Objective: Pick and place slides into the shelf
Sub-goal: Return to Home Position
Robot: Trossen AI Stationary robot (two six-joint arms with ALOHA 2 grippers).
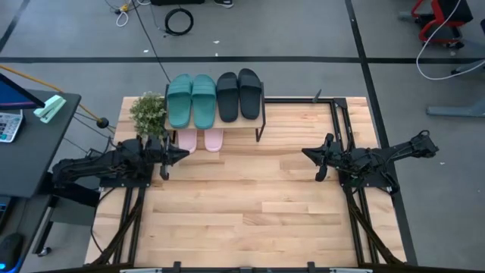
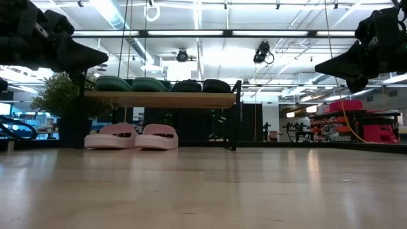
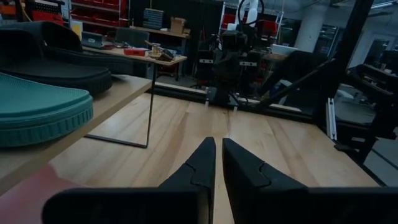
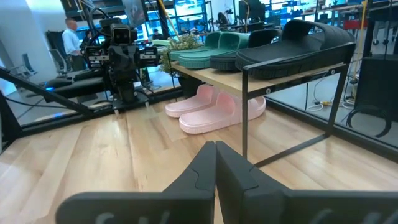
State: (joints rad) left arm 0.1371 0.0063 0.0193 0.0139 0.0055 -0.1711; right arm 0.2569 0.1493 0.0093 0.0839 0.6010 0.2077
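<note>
Neatly, broad-strapped rubber slides (image 1: 203, 100) fill the wooden-topped shelf (image 2: 165, 100).

The table (image 1: 250, 205) is lit brightly and evenly from above. In the low view the ceiling lights (image 2: 210, 33) are blown out to white, and their glare is mirrored as a pale sheen near the table's far edge. The left gripper (image 2: 102, 59) and right gripper (image 2: 320, 65) are reduced to dark silhouettes.

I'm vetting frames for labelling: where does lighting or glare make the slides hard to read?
Low view: ceiling lights backlight the shelf, so the teal slides and black slides go dark; the pink slides read well. High view: even light, no glare on them.
</note>
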